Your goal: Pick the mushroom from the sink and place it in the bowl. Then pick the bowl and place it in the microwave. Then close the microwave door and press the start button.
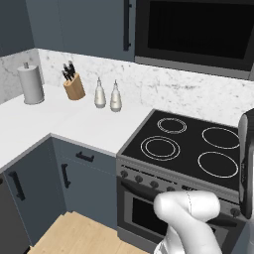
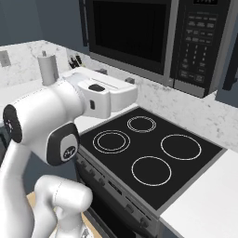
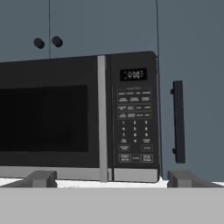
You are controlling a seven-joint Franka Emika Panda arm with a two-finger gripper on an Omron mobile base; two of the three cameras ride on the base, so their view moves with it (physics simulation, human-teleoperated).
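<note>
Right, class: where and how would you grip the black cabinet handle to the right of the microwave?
Probably mid-bar on the cabinet handle, coming straight from the front, with the fingers on its left and right sides. It is a tall, upright bar standing off the cabinet door.

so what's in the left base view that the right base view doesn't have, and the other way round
Left base view alone: the two pale bottles by the backsplash, the lower cabinet fronts with black handles, and the wooden floor. Right base view alone: the microwave's button panel right of its door, and the white counter to the right of the stove. Both share: the microwave with its door shut, the black four-ring cooktop, the paper towel roll, the knife block and the marble backsplash.
</note>
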